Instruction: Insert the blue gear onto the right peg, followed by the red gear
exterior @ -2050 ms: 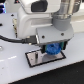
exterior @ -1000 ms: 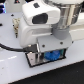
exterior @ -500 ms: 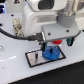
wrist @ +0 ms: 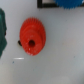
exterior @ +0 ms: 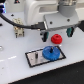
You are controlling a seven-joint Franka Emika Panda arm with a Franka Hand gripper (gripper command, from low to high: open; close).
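My arm now hangs above the red gear [exterior: 56, 38]; a second ago it sat low over the plate [exterior: 34, 58], and half a second ago it was already lifting off. The blue gear [exterior: 50, 52] stays behind on the plate, flat, at the end toward the exterior view's right. I judge it seated on the right peg, with the peg's tip showing through its hub; only a thin pin [exterior: 36, 56] shows on the bare half. So step one looks done and red is next. My claw [exterior: 55, 36] straddles the red gear, fingers either side, apparently released; I see no contact. Wrist view: red gear [wrist: 32, 36] lies on white table, hub hole up, plate corner and blue gear [wrist: 70, 3] at frame edge.
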